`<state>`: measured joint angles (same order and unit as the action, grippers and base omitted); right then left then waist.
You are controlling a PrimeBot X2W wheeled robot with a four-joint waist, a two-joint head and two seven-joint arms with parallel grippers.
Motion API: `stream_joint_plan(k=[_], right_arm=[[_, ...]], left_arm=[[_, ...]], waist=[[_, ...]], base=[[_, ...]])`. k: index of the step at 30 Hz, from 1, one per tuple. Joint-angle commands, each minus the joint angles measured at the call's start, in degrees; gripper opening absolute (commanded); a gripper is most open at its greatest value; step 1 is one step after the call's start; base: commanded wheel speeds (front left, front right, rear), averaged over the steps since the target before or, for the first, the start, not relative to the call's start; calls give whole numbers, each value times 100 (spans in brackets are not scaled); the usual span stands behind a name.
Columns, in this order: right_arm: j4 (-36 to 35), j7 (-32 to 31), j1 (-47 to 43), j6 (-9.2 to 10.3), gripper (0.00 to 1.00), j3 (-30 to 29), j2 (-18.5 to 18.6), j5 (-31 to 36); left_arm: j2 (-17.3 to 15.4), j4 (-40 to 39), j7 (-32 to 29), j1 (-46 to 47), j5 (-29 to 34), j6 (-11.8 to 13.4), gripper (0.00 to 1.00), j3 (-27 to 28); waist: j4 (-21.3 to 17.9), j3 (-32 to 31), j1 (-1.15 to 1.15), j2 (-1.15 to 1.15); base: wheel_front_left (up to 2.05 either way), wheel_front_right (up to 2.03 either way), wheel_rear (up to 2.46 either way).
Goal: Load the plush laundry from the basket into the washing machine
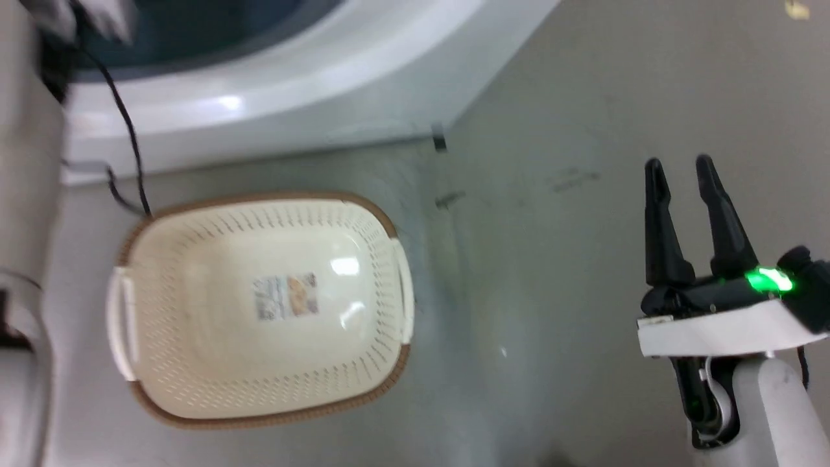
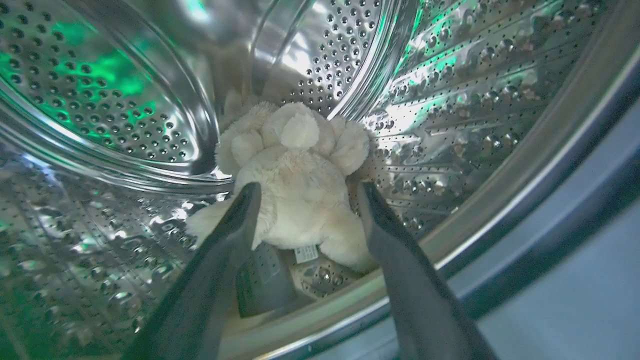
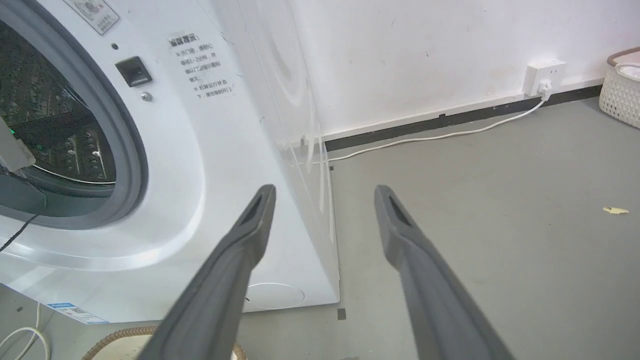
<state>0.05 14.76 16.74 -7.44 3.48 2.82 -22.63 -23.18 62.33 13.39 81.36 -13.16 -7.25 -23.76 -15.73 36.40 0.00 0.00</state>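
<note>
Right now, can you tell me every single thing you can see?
washing machine: one, white, on the floor
drum: one, shiny steel, inside the washing machine
plush laundry: one, cream, lying inside the drum
basket: one, cream with brown rim, on the floor before the washing machine, no laundry inside
second basket: one, white, far off by the wall
wall socket: one, white, cable plugged in
scrap: one, yellowish, on the floor
left gripper: one, dark, open, inside the drum
right gripper: one, dark, open, above the floor
</note>
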Motion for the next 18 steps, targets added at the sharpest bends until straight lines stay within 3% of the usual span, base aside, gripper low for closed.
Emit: stream_joint_plan(k=[1, 4, 18], right_arm=[[36, 24, -133, -5, 100, -54, 6, 83], [91, 24, -326, -5, 100, -133, 6, 192], [287, 24, -1196, -5, 100, -263, 6, 784]], left_arm=[[15, -56, 93, -289, 61, -23, 100, -119], [113, -271, 152, -794, -90, -22, 100, -36], [567, -2959, 160, -4405, -788, 173, 100, 911]], waist=[[319, -594, 0, 0], [531, -1072, 0, 0], [1455, -2838, 0, 0]], base=[[0, 0, 0], [0, 0, 0], [0, 0, 0]])
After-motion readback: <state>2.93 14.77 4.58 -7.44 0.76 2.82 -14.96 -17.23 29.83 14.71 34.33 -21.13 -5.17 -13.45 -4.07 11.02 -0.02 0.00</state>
